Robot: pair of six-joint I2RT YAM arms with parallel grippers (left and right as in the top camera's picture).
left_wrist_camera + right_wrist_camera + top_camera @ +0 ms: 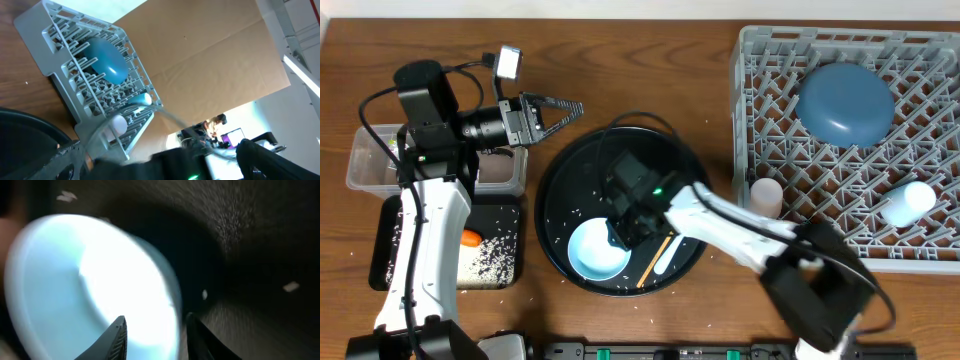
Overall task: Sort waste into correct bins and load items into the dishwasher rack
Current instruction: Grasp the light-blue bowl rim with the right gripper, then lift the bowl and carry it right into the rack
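Observation:
The white/light-blue bowl [592, 252] sits in the big round black tray [560, 190], with the white spoon [666, 262] and the chopstick [653, 262] beside it. My right gripper [620, 232] is open and straddles the bowl's rim [170, 295], one finger inside and one outside. My left gripper [568, 112] is open and empty, held in the air between the clear tub [370, 160] and the round tray. The grey rack [920, 250] holds the dark-blue plate [845, 100], the pink cup [766, 195] and the light blue cup [908, 203]. The flat black tray [505, 215] holds rice grains and the carrot [470, 238].
Loose rice grains lie scattered over the round tray and show in the right wrist view [291, 286]. The clear tub looks empty. The left wrist view looks across at the rack [60, 30] and its plate [107, 60], with the right arm blurred below.

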